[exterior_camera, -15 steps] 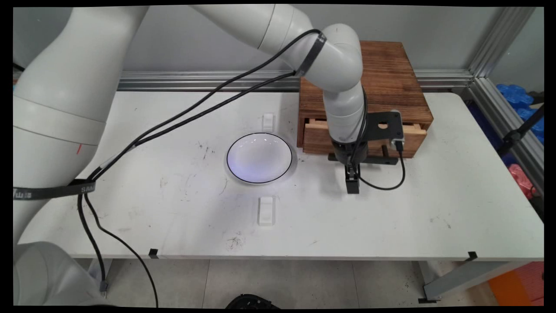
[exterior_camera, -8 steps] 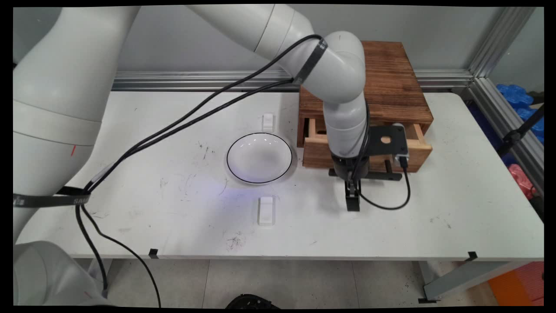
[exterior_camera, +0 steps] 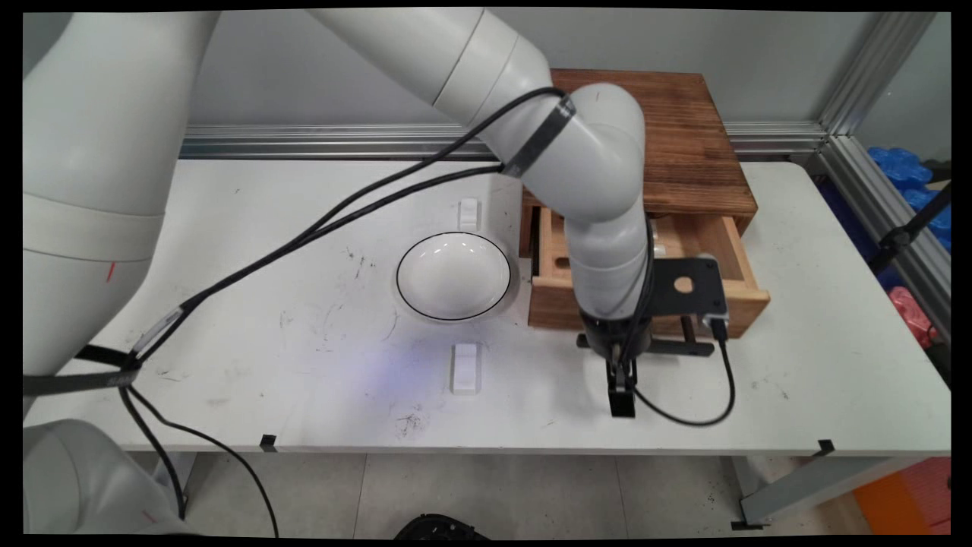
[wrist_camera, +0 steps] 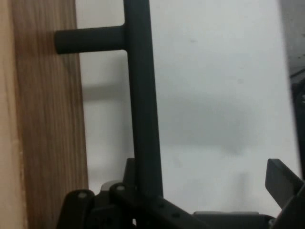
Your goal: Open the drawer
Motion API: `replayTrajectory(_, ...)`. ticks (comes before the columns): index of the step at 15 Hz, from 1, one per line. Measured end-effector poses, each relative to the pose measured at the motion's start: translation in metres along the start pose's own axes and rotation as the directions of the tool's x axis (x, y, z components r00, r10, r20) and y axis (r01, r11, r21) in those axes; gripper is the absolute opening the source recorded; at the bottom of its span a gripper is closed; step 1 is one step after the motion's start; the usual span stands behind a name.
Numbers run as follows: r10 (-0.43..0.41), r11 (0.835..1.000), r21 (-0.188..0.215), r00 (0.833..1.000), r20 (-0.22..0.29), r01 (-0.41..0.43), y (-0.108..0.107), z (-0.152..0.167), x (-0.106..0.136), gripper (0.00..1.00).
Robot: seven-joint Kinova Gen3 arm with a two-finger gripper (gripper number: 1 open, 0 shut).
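Wooden drawer (exterior_camera: 645, 292) is sliding further out — fingers (wrist_camera: 143, 191) open at its black handle (wrist_camera: 140, 95), pulling across the worktop (exterior_camera: 304, 342).

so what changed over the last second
The drawer has slid out of the wooden box toward the table's near edge, now well open. The tool, at the black handle, moved the same way with it, the arm following. The white bowl and the two white blocks stayed put.
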State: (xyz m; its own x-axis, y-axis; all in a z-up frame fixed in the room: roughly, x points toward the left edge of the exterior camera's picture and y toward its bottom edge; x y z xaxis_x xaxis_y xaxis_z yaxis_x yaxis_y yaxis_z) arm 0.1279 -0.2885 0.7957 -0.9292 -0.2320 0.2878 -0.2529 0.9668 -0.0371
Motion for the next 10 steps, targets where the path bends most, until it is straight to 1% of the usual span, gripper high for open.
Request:
replayTrajectory(7, -0.003, 1.000, -0.027, 1.000, -0.018, 0.002, 0.052, -0.004, 0.003, 1.00)
replayTrajectory(10, -0.009, 0.999, -0.036, 1.000, -0.025, 0.008, 0.069, -0.006, 0.003, 1.00)
